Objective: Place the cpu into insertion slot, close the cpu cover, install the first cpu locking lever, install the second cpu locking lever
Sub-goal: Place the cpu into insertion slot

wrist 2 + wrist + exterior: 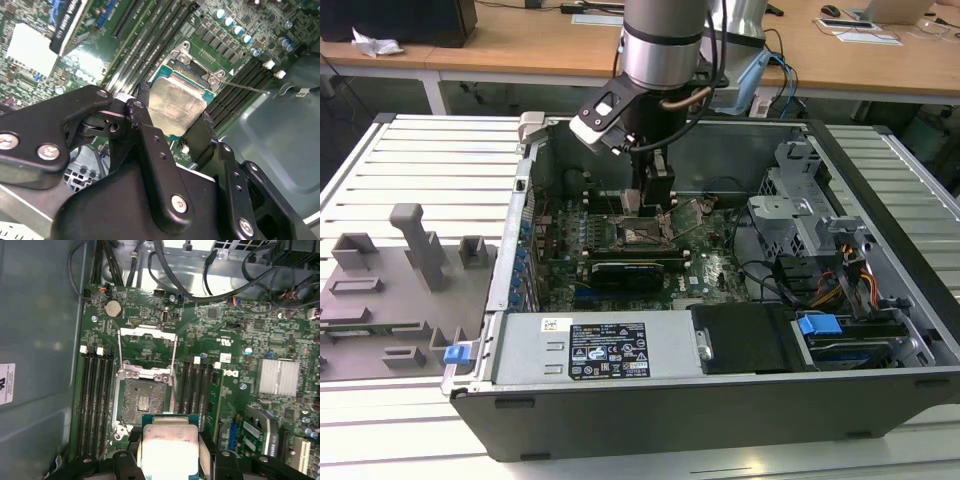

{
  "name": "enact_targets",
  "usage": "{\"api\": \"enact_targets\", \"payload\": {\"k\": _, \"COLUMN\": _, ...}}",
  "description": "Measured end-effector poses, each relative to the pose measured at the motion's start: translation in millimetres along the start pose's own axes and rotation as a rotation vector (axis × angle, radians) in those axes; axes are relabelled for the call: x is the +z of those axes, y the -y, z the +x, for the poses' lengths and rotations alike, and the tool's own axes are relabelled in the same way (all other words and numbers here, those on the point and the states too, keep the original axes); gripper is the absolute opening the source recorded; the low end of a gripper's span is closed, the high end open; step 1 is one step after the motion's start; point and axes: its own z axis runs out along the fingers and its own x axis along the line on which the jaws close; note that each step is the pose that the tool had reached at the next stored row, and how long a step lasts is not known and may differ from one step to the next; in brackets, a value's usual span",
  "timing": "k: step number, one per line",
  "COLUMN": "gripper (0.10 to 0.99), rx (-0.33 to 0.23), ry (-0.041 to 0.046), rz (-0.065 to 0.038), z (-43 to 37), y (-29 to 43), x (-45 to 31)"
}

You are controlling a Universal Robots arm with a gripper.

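cpu (170, 445): the picture's edge is cutting off part of it in the first wrist view; the fingers (202, 132) are covering two of its sides in the second wrist view.
insertion slot (144, 400): the cpu is overlapping its near rim in the first wrist view and hiding most of its centre in the second wrist view; in the exterior view it is showing too small to tell any detail.
gripper (172, 115): its body is running off the edge in both wrist views.
arm (665, 40): the picture's top edge is cutting it off.
computer case (720, 410): the exterior view's right edge is clipping its corner.
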Motion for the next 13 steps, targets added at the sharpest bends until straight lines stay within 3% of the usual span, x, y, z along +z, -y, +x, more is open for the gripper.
{"api": "enact_targets", "payload": {"k": 4, "gripper": 0.541, "rx": 0.013, "ry": -0.0003, "rz": 0.000, "z": 5.7, "y": -1.8, "x": 7.1}}
{"api": "enact_targets", "payload": {"k": 13, "gripper": 0.541, "rx": 0.016, "ry": -0.0006, "rz": 0.000, "z": 5.6, "y": -2.6, "x": 15.8}}
